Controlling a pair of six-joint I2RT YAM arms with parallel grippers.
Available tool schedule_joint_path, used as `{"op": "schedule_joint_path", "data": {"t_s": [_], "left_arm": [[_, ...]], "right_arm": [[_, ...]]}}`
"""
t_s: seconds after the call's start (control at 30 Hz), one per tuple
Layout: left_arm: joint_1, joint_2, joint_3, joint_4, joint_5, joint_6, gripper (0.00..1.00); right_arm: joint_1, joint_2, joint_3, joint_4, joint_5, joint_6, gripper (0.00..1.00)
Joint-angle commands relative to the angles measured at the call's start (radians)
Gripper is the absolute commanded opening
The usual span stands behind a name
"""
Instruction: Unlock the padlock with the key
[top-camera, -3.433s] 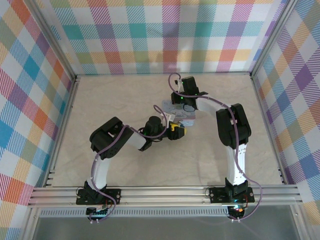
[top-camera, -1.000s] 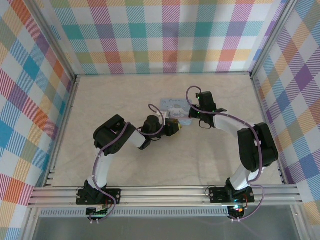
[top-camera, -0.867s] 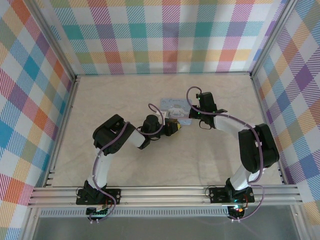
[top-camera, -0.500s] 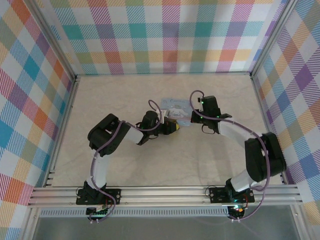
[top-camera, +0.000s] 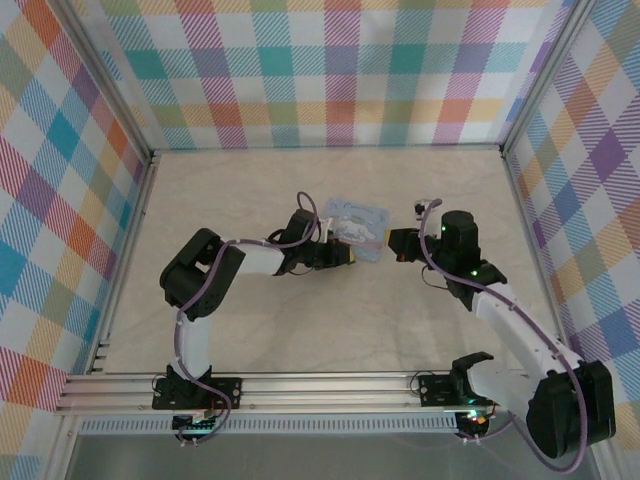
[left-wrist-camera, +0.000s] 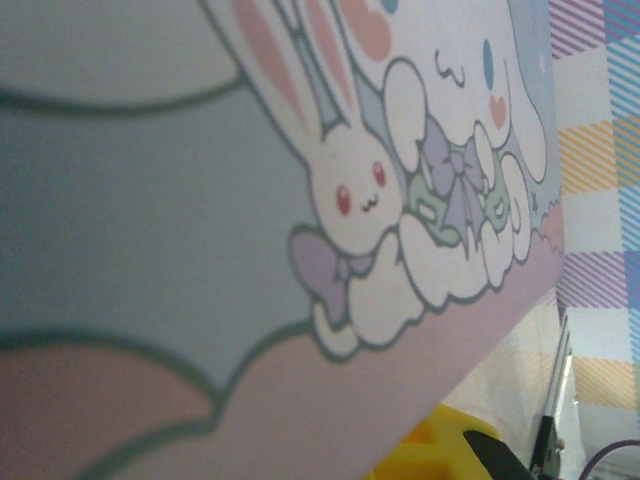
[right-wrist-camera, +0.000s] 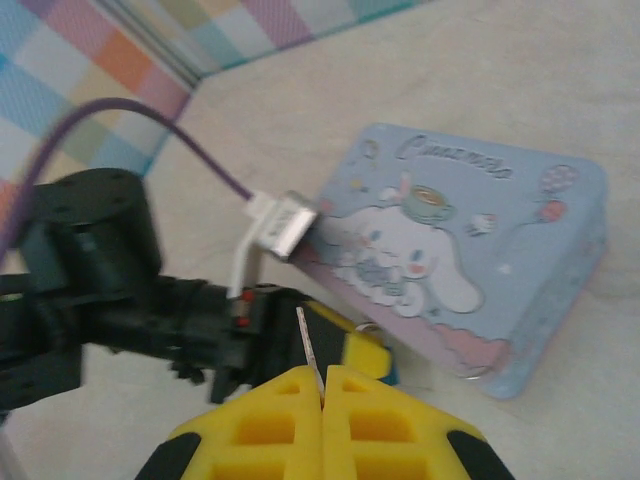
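My left hand sits at the 6 o'clock edge of the cartoon box on the worktop; its fingers stand nearly shut. A dark teal scrap beside it looks like the padlock, mostly hidden. At the box's 4 o'clock, my right hand is pinched tight on the key.

Overhead and both close wrist views share the box.

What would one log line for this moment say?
right end effector: shut on key | left end effector: beside cartoon box
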Motion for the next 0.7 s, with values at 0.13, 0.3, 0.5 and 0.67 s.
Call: {"op": "schedule_joint_path", "data": {"t_s": [0.13,0.3,0.5,0.67], "left_arm": [[0.007,-0.045,0.05,-0.022,0.005,-0.164,0.06],[0.008,-0.064,0.092,-0.026,-0.024,-0.205,0.06],[0.008,-0.047,0.131,0.014,-0.021,-0.273,0.06],[0.01,-0.046,0.147,0.025,-0.023,-0.281,0.06]], "right_arm": [[-0.023,-0.02,-0.014,0.119,-0.16,0.12,0.0],[-0.043,-0.012,-0.049,0.186,-0.172,0.213,0.0],[-0.053,0.021,-0.152,0.308,-0.184,0.317,0.0],[-0.053,0.064,-0.254,0.476,-0.177,0.431,0.0]]}}
